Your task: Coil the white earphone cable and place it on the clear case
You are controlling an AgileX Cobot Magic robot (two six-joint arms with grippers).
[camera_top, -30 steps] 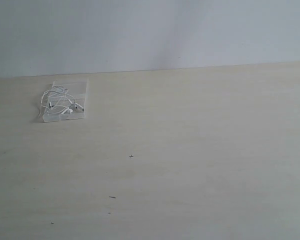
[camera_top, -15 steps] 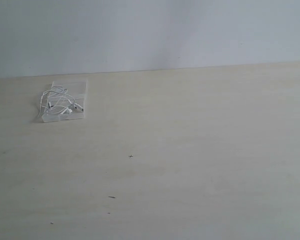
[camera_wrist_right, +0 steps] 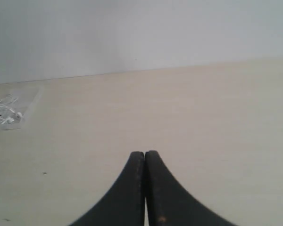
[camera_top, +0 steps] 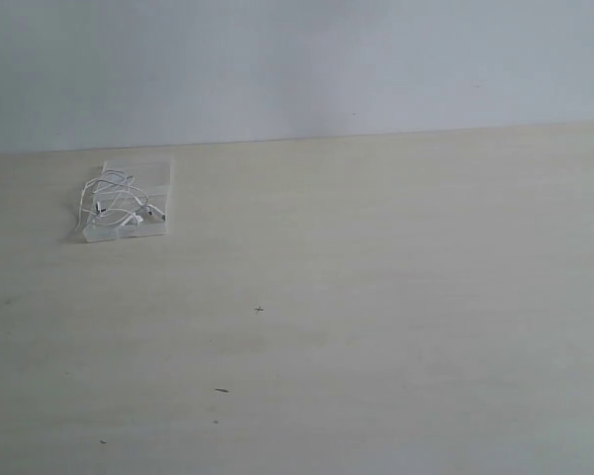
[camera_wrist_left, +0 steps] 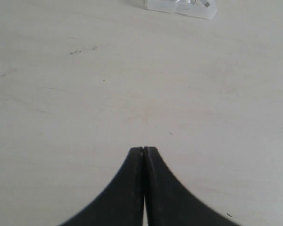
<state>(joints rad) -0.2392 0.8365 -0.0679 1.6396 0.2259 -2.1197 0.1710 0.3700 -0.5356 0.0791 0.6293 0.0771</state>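
The clear case [camera_top: 150,178] lies flat at the far left of the pale table, near the wall. A bundled white earphone cable [camera_top: 116,205] rests on top of it, loops spilling slightly over its left edge. In the left wrist view an edge of the clear case [camera_wrist_left: 165,5] shows far ahead of my left gripper [camera_wrist_left: 144,149], which is shut with nothing in it. In the right wrist view the white earphone cable [camera_wrist_right: 3,113] and the clear case [camera_wrist_right: 30,104] sit far off from my right gripper [camera_wrist_right: 144,153], also shut and empty. Neither arm appears in the exterior view.
The pale wooden table [camera_top: 376,297] carries only a few small dark specks [camera_top: 222,390]. A plain grey-white wall [camera_top: 297,59] rises behind its far edge.
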